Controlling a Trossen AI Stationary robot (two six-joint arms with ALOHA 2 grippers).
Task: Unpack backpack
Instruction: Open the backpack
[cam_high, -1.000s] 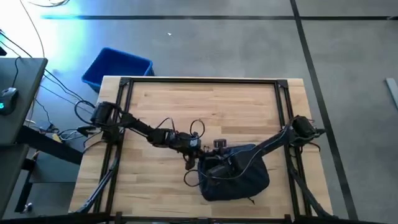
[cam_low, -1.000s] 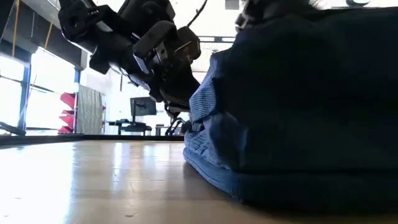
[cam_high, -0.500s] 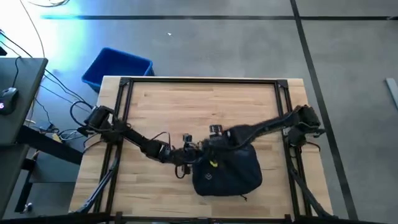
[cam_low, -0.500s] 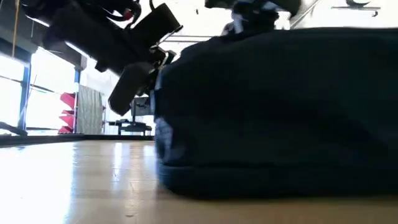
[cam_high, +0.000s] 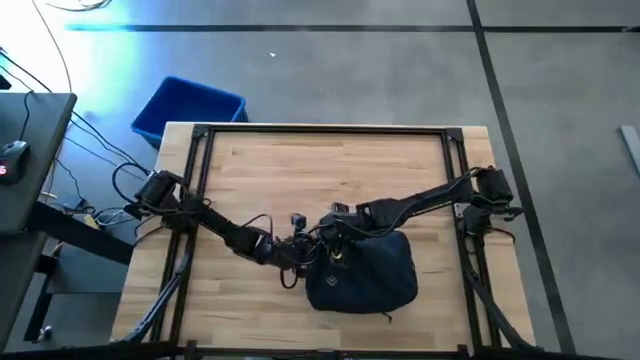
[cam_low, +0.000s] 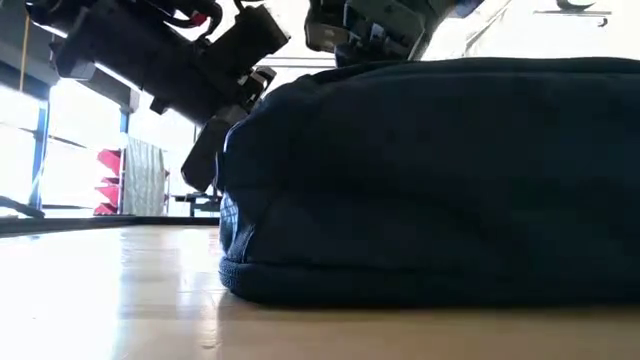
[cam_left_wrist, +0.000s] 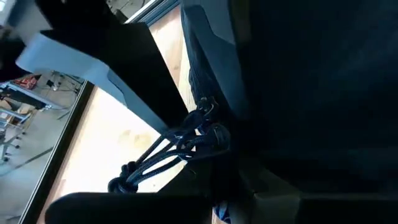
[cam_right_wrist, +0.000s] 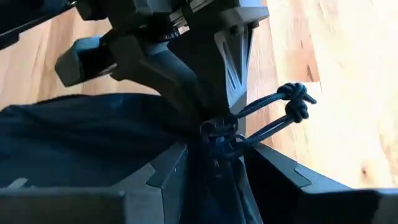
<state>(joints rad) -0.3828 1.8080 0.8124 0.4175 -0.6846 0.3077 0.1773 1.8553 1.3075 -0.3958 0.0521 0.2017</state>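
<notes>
Wooden boards make the table (cam_high: 330, 165), and it stands on a grey floor with a blue bin (cam_high: 187, 108) beyond its far left corner. From my seat I see the backpack (cam_high: 362, 277) lying near the front edge of the table, a little right of the middle, with its pale logo patch (cam_high: 333, 281) facing up. In the low view the backpack (cam_low: 440, 180) fills most of the picture and rests flat on the wood.

Both arms meet at the upper left part of the bag. The left gripper (cam_high: 305, 250) comes in from the left side and touches the bag there. The right gripper (cam_high: 335, 222) reaches across from the right, just above the bag's top edge.

In the right wrist view, the right fingers (cam_right_wrist: 155, 180) are closed on the dark fabric beside the knotted zipper cords (cam_right_wrist: 273, 112). In the left wrist view, the left fingers (cam_left_wrist: 118, 68) pinch the fabric at the same cords (cam_left_wrist: 177, 149), so both claws are grasping the backpack.
</notes>
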